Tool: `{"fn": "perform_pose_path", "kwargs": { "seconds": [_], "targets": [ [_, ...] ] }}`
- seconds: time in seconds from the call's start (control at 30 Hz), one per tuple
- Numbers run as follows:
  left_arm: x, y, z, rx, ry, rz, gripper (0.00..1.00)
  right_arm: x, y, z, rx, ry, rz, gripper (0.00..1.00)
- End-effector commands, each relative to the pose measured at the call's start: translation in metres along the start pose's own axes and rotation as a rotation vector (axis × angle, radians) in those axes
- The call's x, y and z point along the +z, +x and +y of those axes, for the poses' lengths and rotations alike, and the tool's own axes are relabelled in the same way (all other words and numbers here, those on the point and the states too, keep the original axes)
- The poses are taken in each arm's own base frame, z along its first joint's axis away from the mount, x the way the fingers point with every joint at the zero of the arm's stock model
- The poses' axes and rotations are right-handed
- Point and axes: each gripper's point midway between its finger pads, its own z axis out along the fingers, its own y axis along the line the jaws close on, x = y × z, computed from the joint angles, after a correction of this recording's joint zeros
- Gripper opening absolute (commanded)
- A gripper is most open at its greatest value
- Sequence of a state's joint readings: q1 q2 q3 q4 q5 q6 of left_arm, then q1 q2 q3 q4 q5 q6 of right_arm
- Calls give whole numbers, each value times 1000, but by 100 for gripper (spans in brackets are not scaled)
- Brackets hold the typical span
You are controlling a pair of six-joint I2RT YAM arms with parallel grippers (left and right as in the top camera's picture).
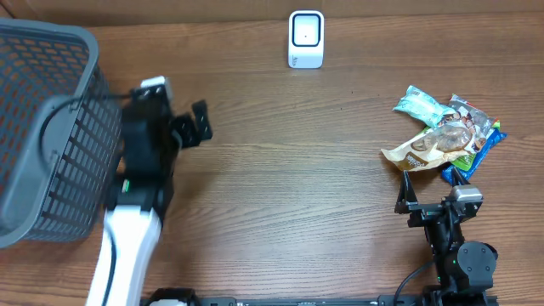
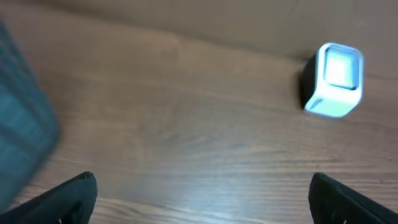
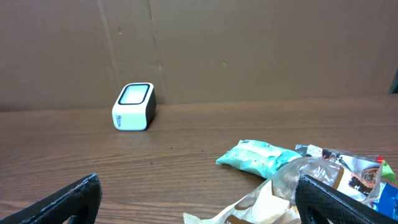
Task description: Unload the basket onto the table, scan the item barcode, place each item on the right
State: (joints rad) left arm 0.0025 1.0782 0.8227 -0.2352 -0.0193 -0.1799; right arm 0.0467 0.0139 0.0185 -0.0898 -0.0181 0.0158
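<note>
On the brown wooden bench (image 1: 280, 187), overhead: we log no item picked yet; left pincer (image 1: 180, 104) by the grey mesh basket (image 1: 42, 127), right pincer (image 1: 432, 180) just short of the crinkly snack-packet heap (image 1: 446, 136), both wide apart, empty. Left wrist: white cube scanner (image 2: 336, 79) ahead. Right wrist: next, we judge, grasp one packet; neighbours overlap.

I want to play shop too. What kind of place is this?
Likely a mock shop checkout on a wooden table: a white barcode scanner, a grey shopping basket, and a pile of snack packets.
</note>
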Motion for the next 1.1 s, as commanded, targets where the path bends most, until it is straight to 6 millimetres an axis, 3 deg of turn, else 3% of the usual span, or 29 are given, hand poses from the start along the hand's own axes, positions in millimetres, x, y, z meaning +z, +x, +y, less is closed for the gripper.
{"fn": "perform_pose_path", "kwargs": {
  "seconds": [0.0,0.13,0.5,0.73,1.07],
  "targets": [
    [-25,19,2,187,95,-78,100,0,1,0,4,2,-7,100],
    [-50,42,4,306,143,-194,100,0,1,0,4,2,-7,100],
    [-67,98,22,333,57,-417,100,0,1,0,4,2,-7,100],
    [-71,113,33,322,-24,-418,100,0,1,0,4,2,-7,100],
    [-71,114,33,309,-24,-416,100,0,1,0,4,2,-7,100]
  ]
}}
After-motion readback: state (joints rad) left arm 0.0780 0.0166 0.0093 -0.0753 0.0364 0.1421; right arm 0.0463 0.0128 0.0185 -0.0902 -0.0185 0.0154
